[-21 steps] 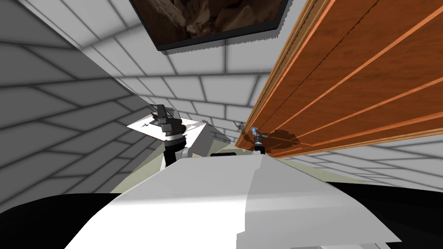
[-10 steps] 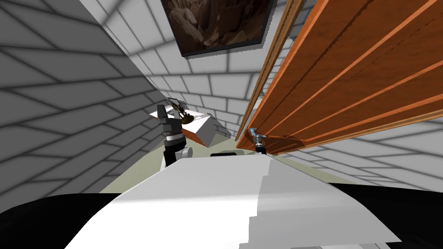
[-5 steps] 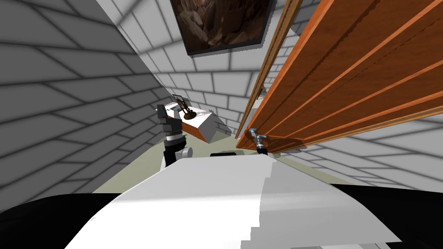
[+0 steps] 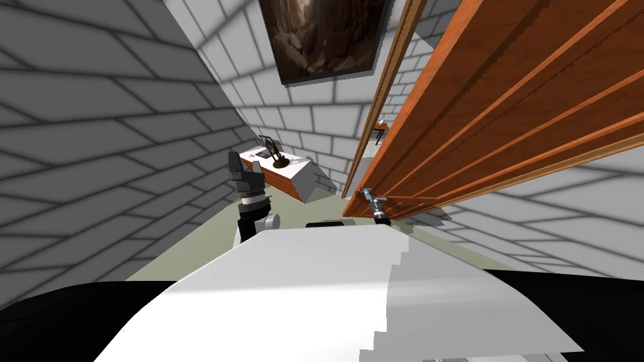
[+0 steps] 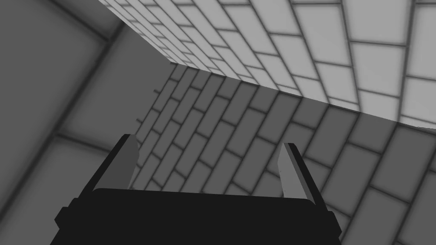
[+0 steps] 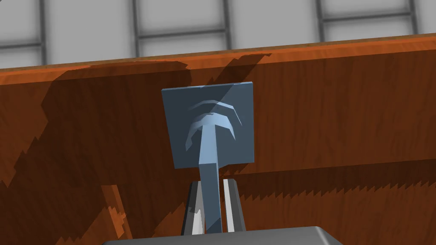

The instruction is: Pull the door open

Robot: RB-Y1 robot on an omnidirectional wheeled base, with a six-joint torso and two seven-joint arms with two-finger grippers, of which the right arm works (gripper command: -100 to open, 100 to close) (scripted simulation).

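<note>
the right claw (image 6: 210, 183) is clenched on the blue-grey door handle (image 6: 209, 149). its 2 thin fingers (image 6: 230, 204) press the sides of the lever, which runs out from a square plate (image 6: 238, 127) on the reddish-brown wooden door (image 4: 516, 107). in the head view the door takes up the upper right, with the handle near its lower corner and the right claw on it. the door's free edge stands apart from the door frame (image 4: 393, 69), and grey brick wall shows in the gap. the left claw (image 5: 209, 141) is raised on the left side, well apart from the door, released, its 2 blades wide apart and holding nothing. beyond it a white-topped surface (image 4: 295, 171) carries a small dark ornament (image 4: 277, 158). a framed picture (image 4: 327, 38) hangs on the brick wall above.
</note>
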